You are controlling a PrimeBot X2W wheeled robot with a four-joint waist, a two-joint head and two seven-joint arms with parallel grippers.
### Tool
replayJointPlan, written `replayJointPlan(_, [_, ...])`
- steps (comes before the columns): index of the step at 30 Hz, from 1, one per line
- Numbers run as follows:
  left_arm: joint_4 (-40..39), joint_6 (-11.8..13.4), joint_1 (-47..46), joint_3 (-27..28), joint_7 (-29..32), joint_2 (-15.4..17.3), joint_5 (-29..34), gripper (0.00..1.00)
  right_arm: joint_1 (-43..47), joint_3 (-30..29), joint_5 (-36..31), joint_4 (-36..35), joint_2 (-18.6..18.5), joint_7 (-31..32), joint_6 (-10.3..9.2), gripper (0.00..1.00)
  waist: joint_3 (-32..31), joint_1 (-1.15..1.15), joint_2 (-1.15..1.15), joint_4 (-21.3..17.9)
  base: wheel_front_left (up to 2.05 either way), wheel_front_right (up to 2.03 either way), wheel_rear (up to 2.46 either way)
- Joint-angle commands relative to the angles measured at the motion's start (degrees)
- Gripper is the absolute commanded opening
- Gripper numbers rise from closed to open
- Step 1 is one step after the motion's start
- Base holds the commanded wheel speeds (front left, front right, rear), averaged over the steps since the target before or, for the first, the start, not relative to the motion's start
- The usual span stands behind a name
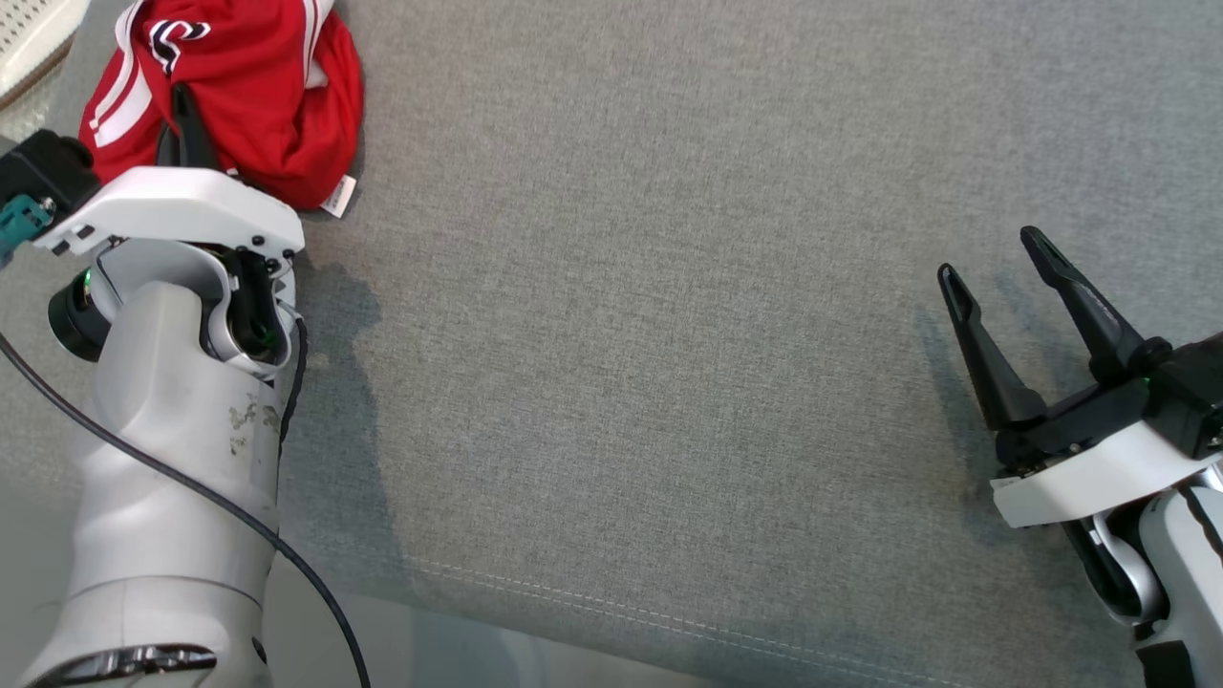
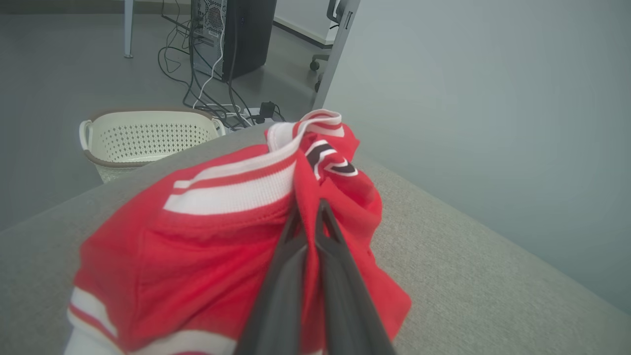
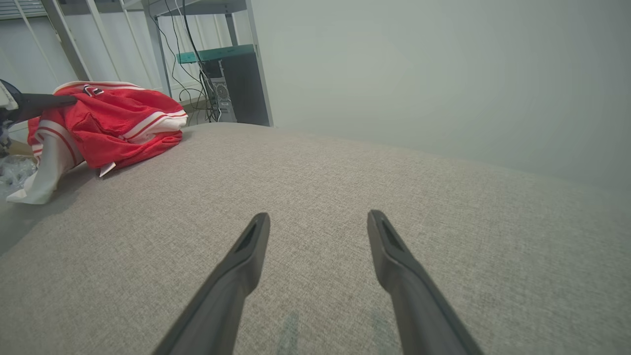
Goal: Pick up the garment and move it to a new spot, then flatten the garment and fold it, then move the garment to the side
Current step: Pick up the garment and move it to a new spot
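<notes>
The garment (image 1: 258,86) is a red jersey with white stripes, bunched in a heap at the far left corner of the grey cloth surface (image 1: 669,334). My left gripper (image 1: 183,113) reaches into its near edge. In the left wrist view that gripper (image 2: 309,209) has its two dark fingers pressed together with a fold of the red garment (image 2: 207,236) pinched between them. From the right wrist view the garment (image 3: 108,125) lies far to the left. My right gripper (image 1: 994,258) hovers low at the right side, open, and in its own view the right gripper (image 3: 318,222) holds nothing.
A cream perforated laundry basket (image 2: 143,138) stands on the floor beyond the surface's far left edge. A computer tower (image 2: 236,34) with tangled cables and a chair base sit on the floor behind. The surface's stitched front edge (image 1: 669,621) runs near my body.
</notes>
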Motion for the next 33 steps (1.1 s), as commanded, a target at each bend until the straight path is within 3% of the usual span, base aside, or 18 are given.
replayJointPlan(1, [-1.9, 0.1, 1.0, 1.4, -0.5, 2.4, 0.6, 0.0, 0.3, 0.9, 0.3, -1.1, 0.0, -0.3, 0.0, 1.0, -1.3, 0.0, 0.0, -0.5, 0.0, 0.0, 0.0])
replayJointPlan(8, [-9.0, -1.4, 5.2, 3.4, -0.5, 0.7, 4.4, 0.0, 2.5, 0.3, 0.4, -0.3, 3.7, -0.3, 0.0, 1.0, -6.9, 0.0, 0.0, -2.5, 0.0, 0.0, 0.0])
replayJointPlan(19, [-16.3, -2.5, 11.4, 0.1, -0.5, 0.0, 8.3, 0.0, 7.6, -2.2, -0.2, 0.4, 9.0, -0.3, 0.0, 1.0, -15.7, 0.0, 0.0, -8.6, 0.0, 0.0, 0.0])
replayJointPlan(33, [-19.6, -0.3, 13.6, -13.9, -0.3, -0.1, 1.8, 0.0, 9.4, -3.4, -0.2, 0.3, 11.8, -0.3, 0.0, 1.0, -17.6, 0.0, 0.0, -19.4, 0.0, 0.0, 0.0])
